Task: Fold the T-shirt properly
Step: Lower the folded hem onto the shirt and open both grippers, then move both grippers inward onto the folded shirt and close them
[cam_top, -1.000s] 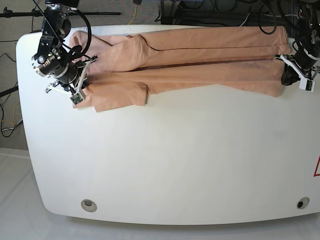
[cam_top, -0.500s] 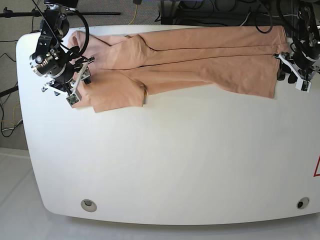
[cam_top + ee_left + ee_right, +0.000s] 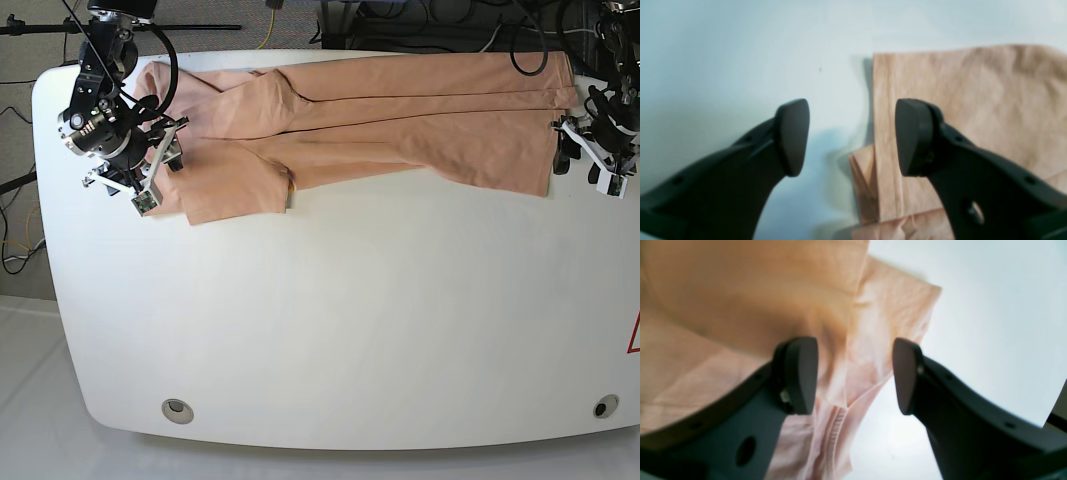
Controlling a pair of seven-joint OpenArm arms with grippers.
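The salmon-pink T-shirt (image 3: 400, 115) lies folded lengthwise in a long band along the far part of the white table (image 3: 340, 320). The neck end and a folded sleeve (image 3: 235, 190) are at the left, the hem at the right. My right gripper (image 3: 172, 150) is open at the sleeve end. In the right wrist view its jaws (image 3: 853, 373) stand apart over the shirt (image 3: 740, 290) without holding it. My left gripper (image 3: 565, 155) is open at the hem edge. In the left wrist view (image 3: 851, 136) one finger is over the table and one over the hem corner (image 3: 973, 110). No smiley print shows.
Two round holes sit near the table's front edge, one at the left (image 3: 178, 408) and one at the right (image 3: 605, 406). Cables and stands (image 3: 420, 25) lie beyond the far edge. A red mark (image 3: 634, 335) is at the right edge.
Both grippers have drawn back a little outward from the shirt's ends. The shirt's near edge has stayed in about the same place.
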